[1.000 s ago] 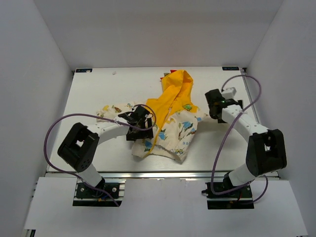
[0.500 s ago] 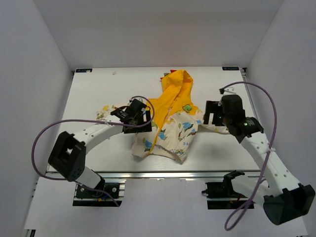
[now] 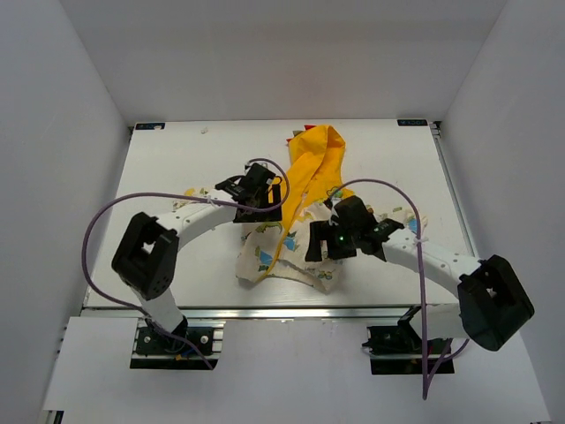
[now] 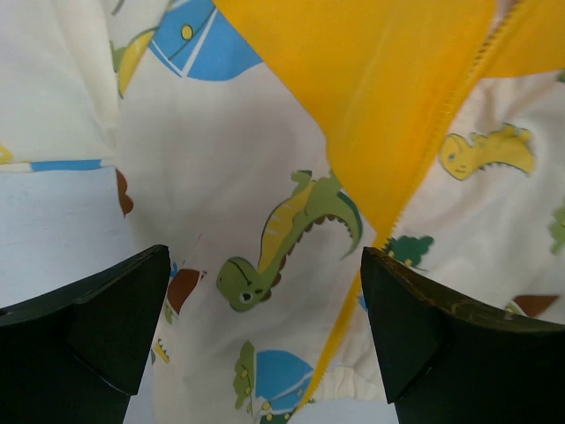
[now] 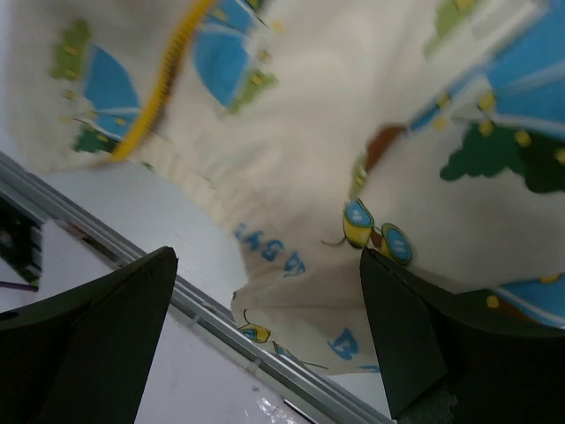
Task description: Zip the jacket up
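The left arm (image 3: 190, 216) reaches in from the near left corner of the white surface (image 3: 177, 159), a purple cable (image 3: 97, 230) looping beside it. A scrap of cream sleeve (image 3: 190, 193) shows just beyond the arm, towards the left edge. The left jaws stand wide apart with nothing between them (the left wrist view shows only cloth below), poised over the jacket's left front, where cream dinosaur print meets a yellow panel. Whether they touch the cloth cannot be told.

The jacket (image 3: 309, 172) lies crumpled in the middle of the surface, its yellow hood (image 3: 318, 146) up at the far edge and its cream hem (image 3: 300, 272) close to the near edge. The yellow zipper strip (image 3: 281, 243) runs down the front, unjoined, and the yellow lining is folded open beside it. In the left wrist view its teeth (image 4: 433, 132) edge the yellow panel.

The right arm (image 3: 424, 256) comes in from the near right corner, across the jacket's right side. The right jaws are also wide and hold nothing, over the hem; the right wrist view shows the zipper strip (image 5: 168, 62) and the surface's near edge below.
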Action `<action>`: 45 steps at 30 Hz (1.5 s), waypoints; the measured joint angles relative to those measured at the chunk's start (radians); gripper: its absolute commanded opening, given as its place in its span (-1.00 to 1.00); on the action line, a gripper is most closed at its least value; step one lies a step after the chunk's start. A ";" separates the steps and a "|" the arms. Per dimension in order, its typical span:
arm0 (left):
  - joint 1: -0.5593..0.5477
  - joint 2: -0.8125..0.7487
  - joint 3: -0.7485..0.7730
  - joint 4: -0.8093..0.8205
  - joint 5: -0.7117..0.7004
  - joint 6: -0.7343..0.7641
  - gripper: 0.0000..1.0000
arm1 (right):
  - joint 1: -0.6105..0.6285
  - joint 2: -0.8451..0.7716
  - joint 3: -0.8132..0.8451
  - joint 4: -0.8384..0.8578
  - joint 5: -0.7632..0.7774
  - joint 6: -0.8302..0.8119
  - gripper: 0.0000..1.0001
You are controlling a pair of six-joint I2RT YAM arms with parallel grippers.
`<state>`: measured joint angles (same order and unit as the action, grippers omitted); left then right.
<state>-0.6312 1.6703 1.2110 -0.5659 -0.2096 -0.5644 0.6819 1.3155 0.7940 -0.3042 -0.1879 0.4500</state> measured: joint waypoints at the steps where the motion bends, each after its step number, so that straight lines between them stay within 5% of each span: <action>1: 0.001 0.027 0.002 -0.001 0.008 0.003 0.96 | -0.003 -0.004 -0.034 -0.003 0.004 0.018 0.79; 12: 0.002 0.186 0.043 -0.006 0.042 0.019 0.96 | -0.211 0.020 -0.174 0.034 -0.001 0.048 0.79; 29: 0.124 0.431 0.394 -0.050 0.137 0.054 0.96 | -0.454 0.451 0.303 0.034 0.079 -0.188 0.79; 34: 0.124 0.283 0.325 -0.031 0.158 0.078 0.96 | -0.404 0.298 0.313 -0.036 0.120 -0.258 0.79; 38: 0.123 0.024 0.157 -0.003 0.161 0.069 0.96 | -0.229 0.145 0.321 -0.043 0.180 -0.283 0.79; 45: 0.123 -0.226 -0.060 -0.006 0.156 0.022 0.96 | -0.027 0.282 0.372 -0.117 0.232 -0.243 0.76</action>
<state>-0.5079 1.4445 1.1515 -0.5716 -0.0532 -0.5426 0.6548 1.5970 1.1656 -0.4217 0.0437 0.2070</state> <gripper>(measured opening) 0.982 0.884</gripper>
